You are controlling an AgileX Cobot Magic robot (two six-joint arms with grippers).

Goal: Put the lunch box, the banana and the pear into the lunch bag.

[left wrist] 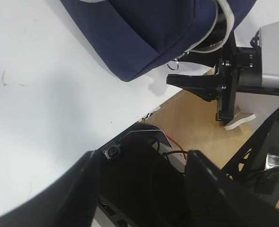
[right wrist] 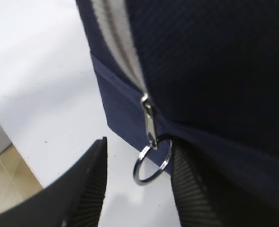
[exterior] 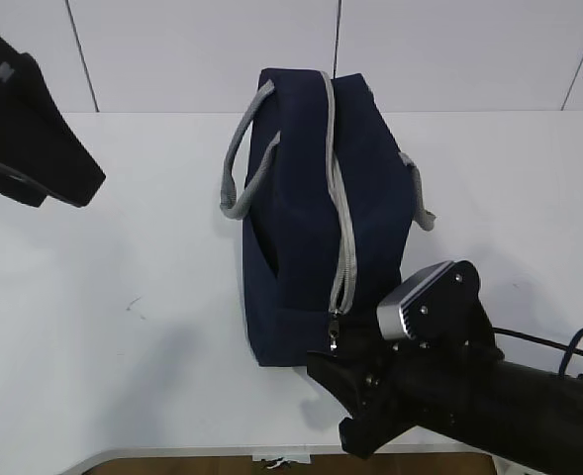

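From outside, the right gripper sits at the near end of the zipped lunch bag on the bench, the left wrist camera shows the left gripper spread apart well short of it, and the right wrist camera shows fingers apart, straddling the ring pull.

— Where's the lunch bag?
— On the table, around the middle, running from the back edge toward the front.
— And the arms?
— The right hand is at the bag's near end, the ring pull hanging between its fingers. The left hand hangs far off to the left, over the table, well apart from the bag.
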